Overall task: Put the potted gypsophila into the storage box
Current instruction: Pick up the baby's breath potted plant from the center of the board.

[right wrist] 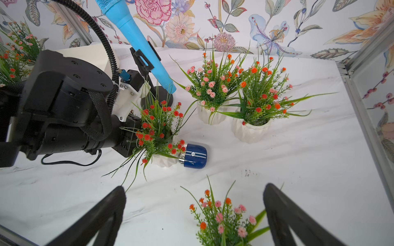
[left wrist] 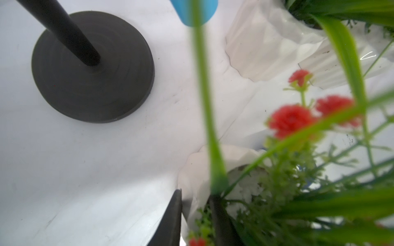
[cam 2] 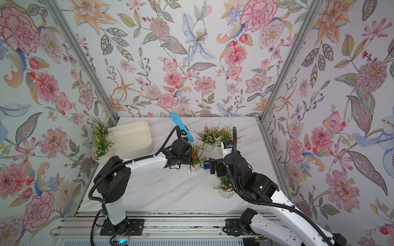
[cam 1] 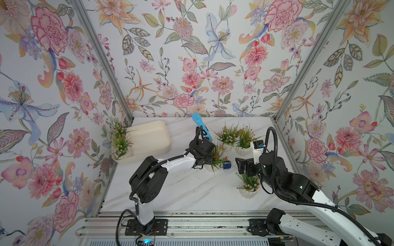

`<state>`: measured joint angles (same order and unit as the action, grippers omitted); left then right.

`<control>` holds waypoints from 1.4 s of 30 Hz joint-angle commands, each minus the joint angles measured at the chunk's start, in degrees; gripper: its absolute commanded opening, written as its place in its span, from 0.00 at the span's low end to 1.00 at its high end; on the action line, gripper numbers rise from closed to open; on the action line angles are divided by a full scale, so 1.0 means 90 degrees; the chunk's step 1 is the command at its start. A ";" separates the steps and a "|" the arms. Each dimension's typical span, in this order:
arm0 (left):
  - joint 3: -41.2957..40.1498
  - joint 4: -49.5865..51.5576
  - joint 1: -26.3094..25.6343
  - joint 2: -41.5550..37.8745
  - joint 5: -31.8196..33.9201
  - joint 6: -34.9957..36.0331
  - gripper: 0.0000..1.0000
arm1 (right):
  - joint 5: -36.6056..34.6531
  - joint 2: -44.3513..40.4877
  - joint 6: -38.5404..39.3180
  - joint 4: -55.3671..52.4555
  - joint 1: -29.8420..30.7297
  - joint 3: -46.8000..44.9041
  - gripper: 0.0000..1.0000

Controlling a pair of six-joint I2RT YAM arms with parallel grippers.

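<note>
While my left gripper (left wrist: pixel 196 192) pinches the rim of the red-flowered gypsophila pot (right wrist: pixel 164 160), one finger inside and one against its ribbed outer wall, green blades and red blooms crowd my left wrist view. A blue striped cap (right wrist: pixel 195 155) lies on its side right against that pot, on the side facing my right arm. Just beyond, a blue microphone (right wrist: pixel 136 42) leans in a clip on a black round-based stand (left wrist: pixel 91 68). Further back, a pink-flowered pot (right wrist: pixel 210 116) and an orange-flowered pot (right wrist: pixel 251 132) stand just beside each other, leaves mingling. My right gripper (right wrist: pixel 195 187) hangs with its fingers spread wide over the nearest gypsophila plant (right wrist: pixel 221 217). The storage box (cam 1: pixel 149 136) sits well apart at the table's far left, with two potted gypsophila (cam 1: pixel 121 138) at its left end. The white marble-veined tabletop (cam 1: pixel 181 191) is closed in by floral wallpaper (cam 1: pixel 191 53) on three sides, with aluminium posts (cam 1: pixel 106 64) at the corners.
</note>
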<state>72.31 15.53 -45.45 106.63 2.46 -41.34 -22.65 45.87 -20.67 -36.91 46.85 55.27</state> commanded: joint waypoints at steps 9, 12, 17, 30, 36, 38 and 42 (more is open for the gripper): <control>0.0078 0.0446 -0.0078 -0.0463 0.0359 0.0033 0.05 | -0.0168 0.0371 0.0081 -0.0101 0.0028 0.0133 1.00; -0.0023 0.0508 -0.0081 -0.0774 0.0502 -0.0032 0.00 | -0.0105 0.0559 0.0238 0.0049 0.0019 0.0216 1.00; -0.0381 0.0571 -0.0071 -0.1419 0.0716 -0.0269 0.00 | 0.0216 0.0860 0.0546 0.0673 -0.0021 0.0375 1.00; -0.1088 0.1593 0.0488 -0.3296 0.1496 -0.0651 0.00 | 0.1255 0.2338 0.1395 0.2413 -0.0140 0.1379 1.00; -0.1418 0.1445 0.1704 -0.4024 0.1336 -0.0355 0.00 | 0.1735 0.3404 0.1492 0.3037 -0.0176 0.2068 1.00; -0.1453 0.1328 0.2233 -0.4093 0.1127 -0.0114 0.00 | 0.1914 0.3861 0.1541 0.3129 -0.0179 0.2457 1.00; -0.1367 0.1104 0.3253 -0.3885 0.0730 0.0386 0.00 | 0.2104 0.4666 0.1656 0.3172 -0.0148 0.3281 1.00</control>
<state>59.35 29.78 -20.16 71.64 11.20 -42.13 -6.33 85.08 -7.64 -11.20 45.50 80.42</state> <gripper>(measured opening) 0.127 0.999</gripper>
